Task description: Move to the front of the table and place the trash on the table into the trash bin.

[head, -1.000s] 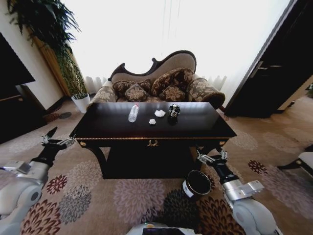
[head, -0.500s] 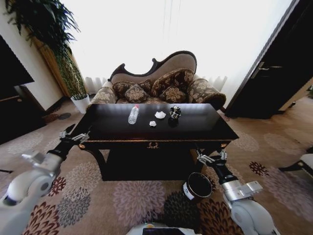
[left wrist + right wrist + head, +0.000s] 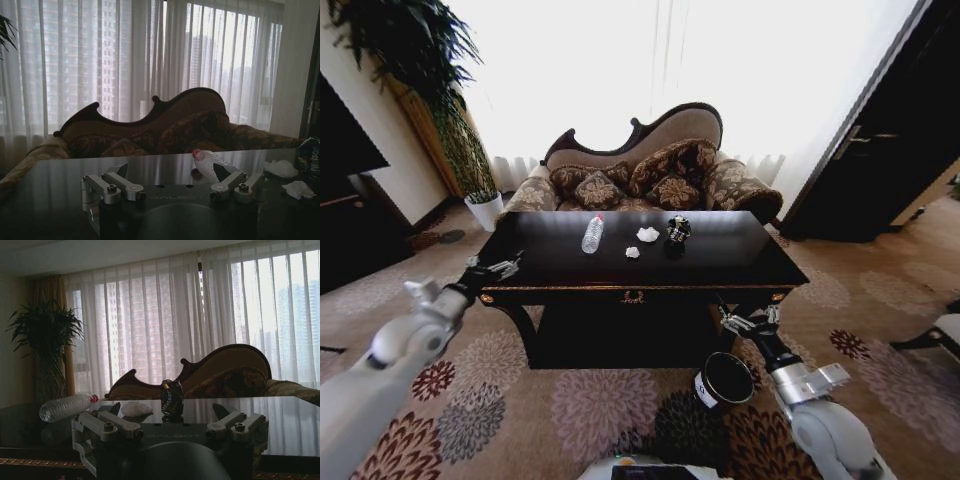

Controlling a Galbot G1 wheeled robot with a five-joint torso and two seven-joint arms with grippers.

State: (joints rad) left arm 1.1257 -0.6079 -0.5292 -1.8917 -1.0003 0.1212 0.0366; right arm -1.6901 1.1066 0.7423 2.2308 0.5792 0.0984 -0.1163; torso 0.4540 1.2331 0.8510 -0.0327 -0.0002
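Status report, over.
Left gripper open, at the table's left front corner. Right gripper open, low by the bin. Bottle untouched.

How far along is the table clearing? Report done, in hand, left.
Done: the robot faces the front of the table, with the trash bin on the carpet near the right gripper.
In hand: the left gripper, open and empty, is at the table's left edge.
Left: bottle, two paper wads, crushed can, none binned.
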